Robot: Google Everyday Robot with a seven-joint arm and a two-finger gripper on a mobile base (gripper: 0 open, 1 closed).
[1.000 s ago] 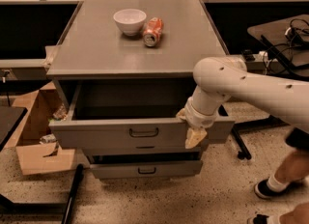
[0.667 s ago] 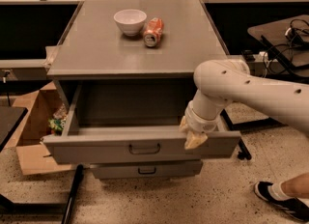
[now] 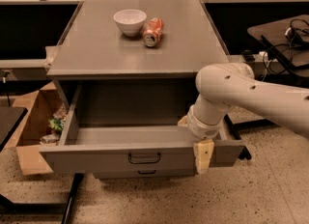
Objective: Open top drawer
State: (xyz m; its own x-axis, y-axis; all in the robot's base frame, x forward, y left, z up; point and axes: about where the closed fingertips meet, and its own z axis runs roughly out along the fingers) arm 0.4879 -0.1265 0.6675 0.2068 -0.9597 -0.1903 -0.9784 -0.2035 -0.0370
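Observation:
The top drawer [image 3: 120, 156] is a wide grey metal drawer with a dark wire pull handle [image 3: 144, 158] at centre. It stands pulled far out of the grey cabinet [image 3: 135, 49], and its inside looks empty. My gripper [image 3: 203, 151] hangs at the drawer's front rim, right of the handle, with a cream finger [image 3: 203, 155] down over the front face. The white arm [image 3: 241, 92] comes in from the right. A lower drawer front [image 3: 145, 173] just shows beneath.
A white bowl [image 3: 129, 21] and a red can [image 3: 152, 31] lying on its side sit on the cabinet top. A cardboard box [image 3: 36, 121] with litter stands on the floor at left. A dark table [image 3: 280, 35] with cables is at right.
The top drawer has slid further out toward the camera, and my gripper has moved with its front rim. The lower drawers are now mostly hidden beneath it.

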